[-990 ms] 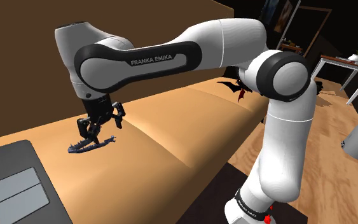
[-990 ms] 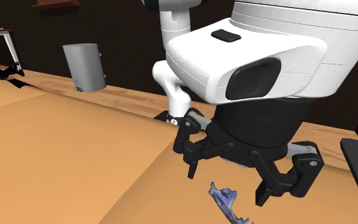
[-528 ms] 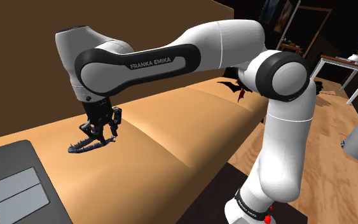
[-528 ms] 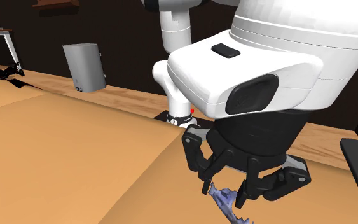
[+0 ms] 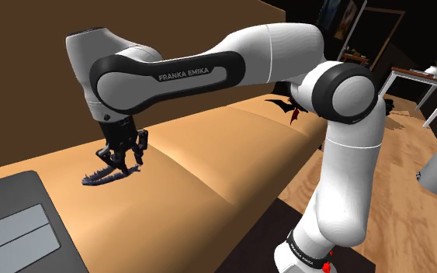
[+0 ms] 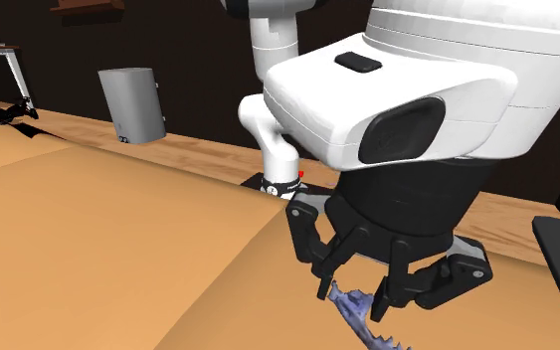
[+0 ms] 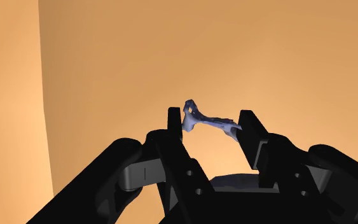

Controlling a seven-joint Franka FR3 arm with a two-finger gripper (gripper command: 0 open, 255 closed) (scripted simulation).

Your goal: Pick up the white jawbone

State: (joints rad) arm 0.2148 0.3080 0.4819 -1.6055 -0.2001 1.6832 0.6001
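I see bluish jawbone [image 7: 208, 121] lying on tan surface [image 7: 298, 51], right under claw [image 6: 350, 301]. Claw closed on it, one finger on each side of one end. I think bone is light, hard, thin, bumpy, maybe easy to snap. Best hold thick part, squeeze soft, lift slow.

A tan cushioned surface [image 5: 209, 159], brown wall [image 5: 201, 19], wooden floor [image 5: 403, 194].

Jawbone [image 6: 353, 304] clipped by the second exterior view's bottom edge; much of it behind the fingers [image 7: 174, 127] in the wrist view. Black shape [image 5: 293, 114] at the couch's [image 5: 209, 155] far end, half behind the arm [image 5: 341, 93].
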